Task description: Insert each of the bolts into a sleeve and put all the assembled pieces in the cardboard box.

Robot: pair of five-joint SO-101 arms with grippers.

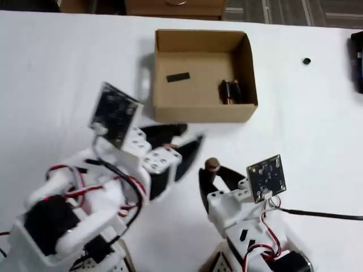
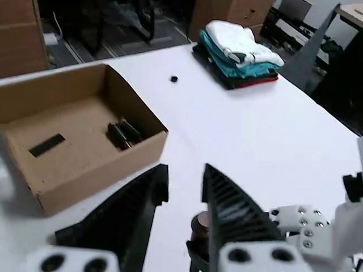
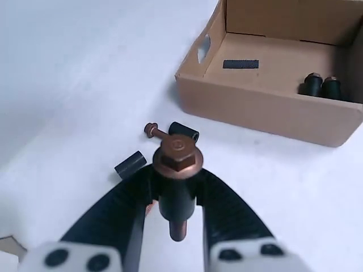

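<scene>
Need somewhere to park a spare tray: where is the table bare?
Bare table lies left of the box, and right of it, apart from one small black piece. In front of the box it is crowded: the left end effector, the right end effector holding a sleeved bolt, a loose bolt and two sleeves.

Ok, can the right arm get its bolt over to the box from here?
Probably yes. The box is open on top and lies just ahead of the bolt that the right arm holds, with bare table between. The left arm, jaws open, hangs close beside that path, so watch it.
</scene>
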